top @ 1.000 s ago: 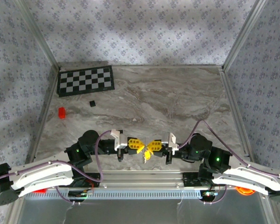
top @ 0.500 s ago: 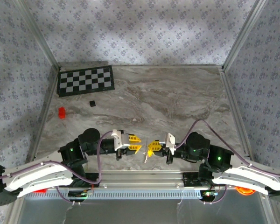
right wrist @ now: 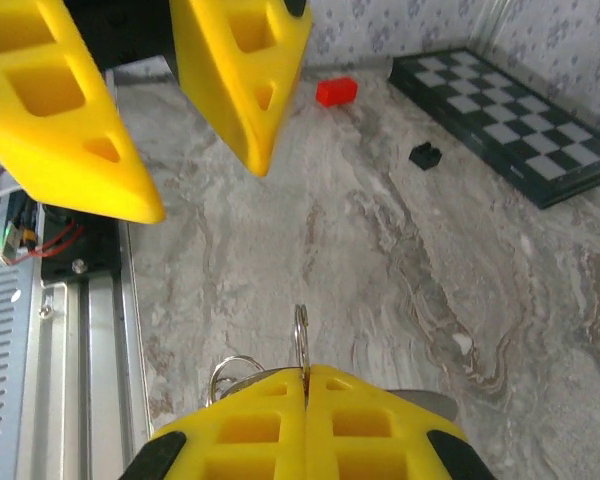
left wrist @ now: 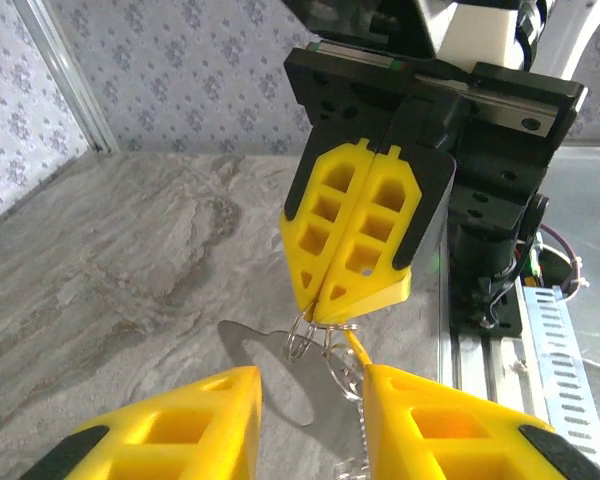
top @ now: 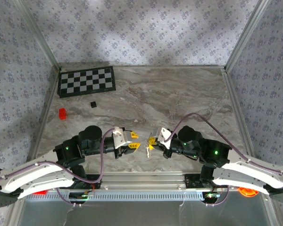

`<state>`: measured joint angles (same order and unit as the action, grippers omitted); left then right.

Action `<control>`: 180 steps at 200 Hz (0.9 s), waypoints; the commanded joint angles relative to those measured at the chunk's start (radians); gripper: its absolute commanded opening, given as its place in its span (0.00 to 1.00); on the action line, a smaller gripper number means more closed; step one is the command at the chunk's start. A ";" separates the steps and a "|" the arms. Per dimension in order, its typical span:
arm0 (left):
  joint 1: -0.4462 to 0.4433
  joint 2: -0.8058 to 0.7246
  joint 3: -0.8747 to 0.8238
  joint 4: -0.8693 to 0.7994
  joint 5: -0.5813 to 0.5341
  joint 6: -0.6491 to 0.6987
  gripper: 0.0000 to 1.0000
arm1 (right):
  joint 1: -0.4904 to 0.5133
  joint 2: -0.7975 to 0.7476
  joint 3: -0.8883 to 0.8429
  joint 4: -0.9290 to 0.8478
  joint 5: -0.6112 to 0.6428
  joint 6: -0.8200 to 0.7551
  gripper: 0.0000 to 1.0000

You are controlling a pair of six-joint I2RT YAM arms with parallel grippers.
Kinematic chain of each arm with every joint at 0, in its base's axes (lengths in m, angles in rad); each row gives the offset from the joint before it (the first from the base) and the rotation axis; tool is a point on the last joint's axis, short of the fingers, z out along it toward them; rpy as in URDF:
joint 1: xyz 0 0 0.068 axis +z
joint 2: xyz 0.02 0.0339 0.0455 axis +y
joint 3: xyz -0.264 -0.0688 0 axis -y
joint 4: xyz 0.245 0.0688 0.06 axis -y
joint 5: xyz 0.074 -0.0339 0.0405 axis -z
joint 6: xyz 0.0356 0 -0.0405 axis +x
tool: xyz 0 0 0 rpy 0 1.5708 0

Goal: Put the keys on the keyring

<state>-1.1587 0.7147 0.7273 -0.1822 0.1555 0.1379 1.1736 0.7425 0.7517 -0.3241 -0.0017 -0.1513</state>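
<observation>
Beside the keyring [left wrist: 305,342], left pincer [top: 134,141] now parted

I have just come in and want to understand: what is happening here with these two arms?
The right gripper is shut on a thin silver metal keyring, held over the grey marble table near its front edge. A small silver metal key hangs under it. The left gripper faces it with its yellow fingers open, holding nothing. Whether the key is threaded on the ring, I cannot tell.
</observation>
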 commanded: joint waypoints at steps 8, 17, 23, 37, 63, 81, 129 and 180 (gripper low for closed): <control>0.000 -0.005 0.023 -0.044 -0.043 -0.013 0.32 | -0.002 0.021 0.070 -0.027 0.012 -0.025 0.00; 0.001 -0.005 0.019 -0.048 -0.049 -0.014 0.32 | -0.002 0.028 0.077 -0.034 0.011 -0.028 0.00; 0.002 -0.004 0.016 -0.049 -0.051 -0.014 0.32 | -0.002 0.033 0.081 -0.036 0.007 -0.028 0.00; 0.004 0.001 0.016 -0.052 -0.050 -0.015 0.32 | -0.002 0.041 0.089 -0.043 -0.005 -0.030 0.00; 0.007 0.011 0.019 -0.043 -0.050 -0.007 0.32 | 0.007 0.063 0.100 -0.043 -0.031 -0.028 0.00; 0.014 0.021 0.020 -0.037 -0.047 -0.003 0.32 | 0.016 0.079 0.107 -0.044 -0.035 -0.028 0.00; 0.022 0.058 0.027 -0.039 -0.037 -0.003 0.32 | 0.032 0.099 0.121 -0.045 -0.041 -0.038 0.00; 0.024 0.098 0.035 -0.037 -0.040 -0.008 0.26 | 0.047 0.113 0.130 -0.054 -0.025 -0.045 0.00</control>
<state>-1.1431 0.7979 0.7273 -0.2287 0.1150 0.1375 1.2053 0.8516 0.8394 -0.3790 -0.0299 -0.1757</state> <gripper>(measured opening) 0.281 0.050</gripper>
